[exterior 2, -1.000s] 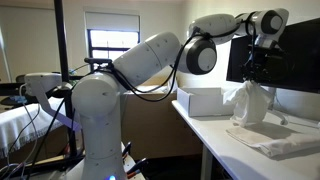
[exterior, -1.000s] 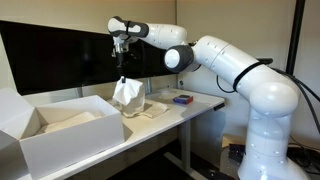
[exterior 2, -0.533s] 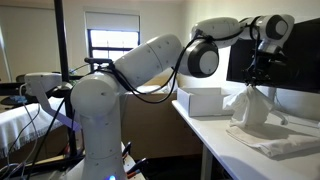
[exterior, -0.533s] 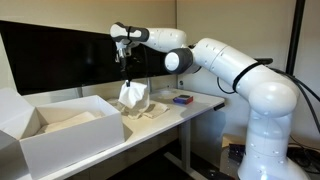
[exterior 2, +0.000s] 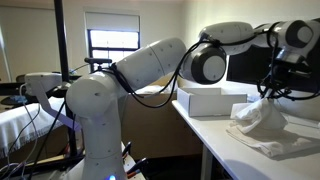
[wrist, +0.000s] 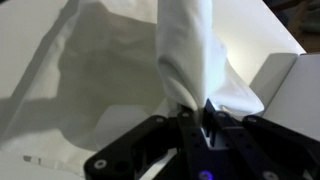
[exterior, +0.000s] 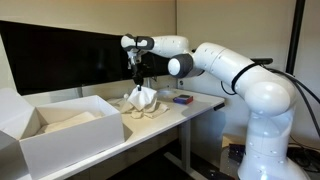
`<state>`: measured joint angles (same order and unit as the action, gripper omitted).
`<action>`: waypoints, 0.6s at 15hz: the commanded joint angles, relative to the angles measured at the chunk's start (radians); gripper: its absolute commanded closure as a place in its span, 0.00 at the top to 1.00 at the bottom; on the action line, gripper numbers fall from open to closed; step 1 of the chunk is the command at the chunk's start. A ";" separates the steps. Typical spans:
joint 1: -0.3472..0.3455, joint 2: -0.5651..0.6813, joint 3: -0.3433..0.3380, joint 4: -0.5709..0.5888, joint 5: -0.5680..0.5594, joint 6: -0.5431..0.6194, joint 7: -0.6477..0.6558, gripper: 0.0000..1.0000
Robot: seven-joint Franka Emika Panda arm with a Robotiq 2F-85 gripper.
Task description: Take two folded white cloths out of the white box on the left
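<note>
Since the earlier frames, the Robotiq gripper [exterior: 139, 84] has been carried farther from the open white cardboard box [exterior: 70, 142] and lowered towards the white tabletop [exterior: 195, 108], and the crumpled white cloth [exterior: 141, 97] hanging from it has been brought down with it. The jaws are closed tight on the top fold of this cloth. In the wrist view the fabric [wrist: 185, 50] is seen pinched at the gripper [wrist: 195, 108]. Directly below the jaws the cloth is bunched, and its lower edge appears to be resting on a second white cloth [exterior: 152, 111] spread flat on the tabletop. The same arrangement is shown in an exterior view, with the gripper [exterior 2: 268, 88] above the held cloth [exterior 2: 262, 118] and the flat cloth [exterior 2: 285, 147] beneath. The box is placed well apart from the jaws, and pale folded cloth [exterior: 65, 119] is seen inside it. A small blue object [exterior: 182, 99] is lying near the jaws, on the side away from the box.
</note>
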<state>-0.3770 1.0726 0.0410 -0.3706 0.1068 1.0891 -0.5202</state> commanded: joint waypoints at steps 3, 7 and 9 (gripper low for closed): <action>-0.065 0.023 -0.019 -0.010 -0.014 -0.026 0.005 0.05; -0.059 0.033 -0.009 -0.003 -0.006 0.001 0.001 0.14; -0.051 0.031 -0.009 -0.004 -0.006 0.003 0.001 0.14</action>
<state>-0.4264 1.1083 0.0251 -0.3675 0.1070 1.0896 -0.5201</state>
